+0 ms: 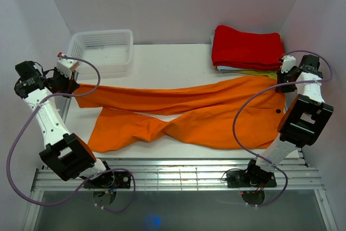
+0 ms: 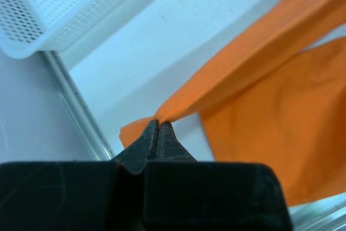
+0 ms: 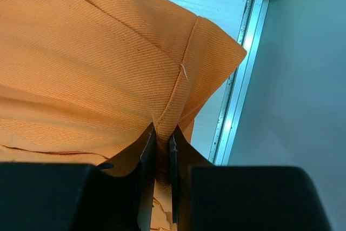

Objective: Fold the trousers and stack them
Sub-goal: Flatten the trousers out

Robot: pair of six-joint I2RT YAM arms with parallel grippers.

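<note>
Right now I am holding the trousers [image 1: 205, 113] spread between both pincers: the left pincer [image 2: 158, 127] is clamping a leg cuff, the right pincer [image 3: 160, 132] is gripping the waistband corner.

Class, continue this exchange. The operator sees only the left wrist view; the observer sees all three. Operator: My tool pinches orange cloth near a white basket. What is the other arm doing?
Observer: The right tool is shut on a waist corner of the trousers, at the right edge of the table.
Operator: Which part am I holding?
Observer: The left tool pinches the hem end of the far leg; the near leg lies loose.
Operator: What sits beyond the waist end?
Observer: A folded red cloth tops a pile in the back right corner.
</note>
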